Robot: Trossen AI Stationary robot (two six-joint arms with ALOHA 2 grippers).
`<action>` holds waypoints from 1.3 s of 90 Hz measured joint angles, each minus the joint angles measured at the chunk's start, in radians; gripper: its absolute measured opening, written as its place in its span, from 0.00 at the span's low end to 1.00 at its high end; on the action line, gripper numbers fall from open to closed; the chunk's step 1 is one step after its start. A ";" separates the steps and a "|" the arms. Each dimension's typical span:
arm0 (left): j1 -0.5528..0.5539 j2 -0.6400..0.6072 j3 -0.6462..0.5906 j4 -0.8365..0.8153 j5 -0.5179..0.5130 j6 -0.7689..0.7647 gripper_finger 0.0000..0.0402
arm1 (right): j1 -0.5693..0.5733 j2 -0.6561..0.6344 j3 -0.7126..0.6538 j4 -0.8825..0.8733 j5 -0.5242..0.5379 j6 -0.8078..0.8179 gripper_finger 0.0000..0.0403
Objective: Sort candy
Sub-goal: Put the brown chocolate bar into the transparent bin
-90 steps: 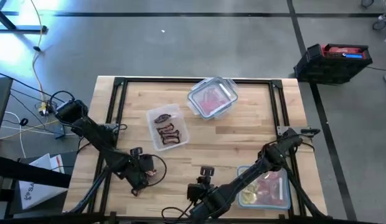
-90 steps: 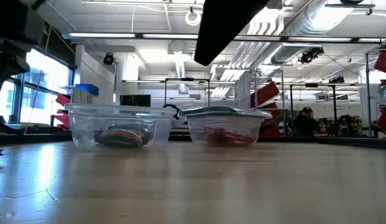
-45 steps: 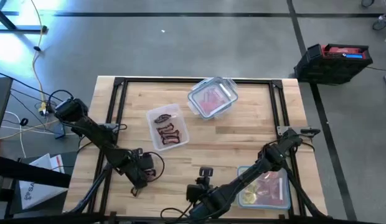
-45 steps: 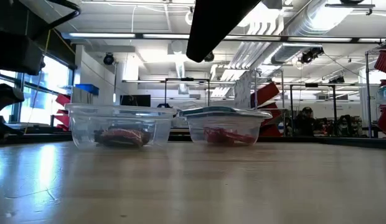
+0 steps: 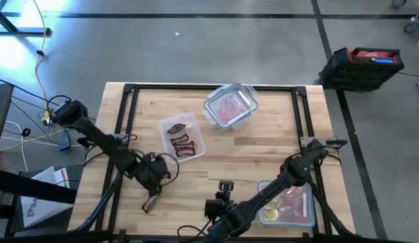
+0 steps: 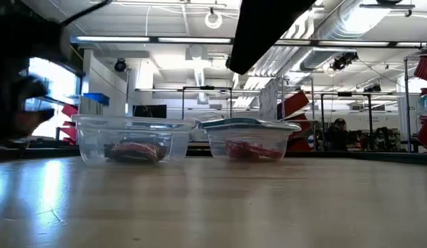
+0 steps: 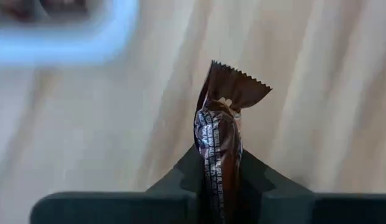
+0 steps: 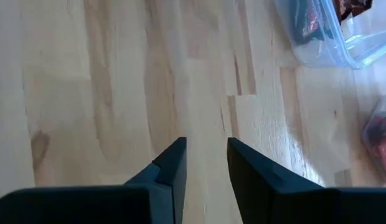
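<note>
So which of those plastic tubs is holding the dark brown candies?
The open container nearest the left gripper; the lidded container holds red ones, the third container yellow and pink.

Wood, clear plastic and shiny foil

You see a pale, smooth-grained wooden table (image 5: 263, 135) with a dark metal frame (image 5: 132, 101), glossy clear plastic tubs (image 5: 181, 137), matt dark plastic fingers (image 8: 171, 168), and a brown bar (image 7: 219, 149) in a crinkly, shiny wrapper with a serrated edge.

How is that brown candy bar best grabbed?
As the left gripper holds it now: across the narrow middle of the brown mini bar, jaws pressing its two flat faces, coming in from one end. The crimped, zigzag tail is thin and floppy, so it is left sticking out.
</note>
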 joint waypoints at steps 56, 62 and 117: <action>0.554 0.037 0.083 0.062 -0.212 0.539 0.10 | -0.013 0.000 0.000 0.053 0.003 -0.026 0.21; 0.589 0.078 0.083 0.063 -0.223 0.545 0.10 | -0.012 0.000 0.000 0.054 0.003 -0.026 0.21; 0.664 0.231 0.083 0.054 -0.143 0.592 0.28 | -0.003 0.000 0.000 0.053 0.003 -0.023 0.21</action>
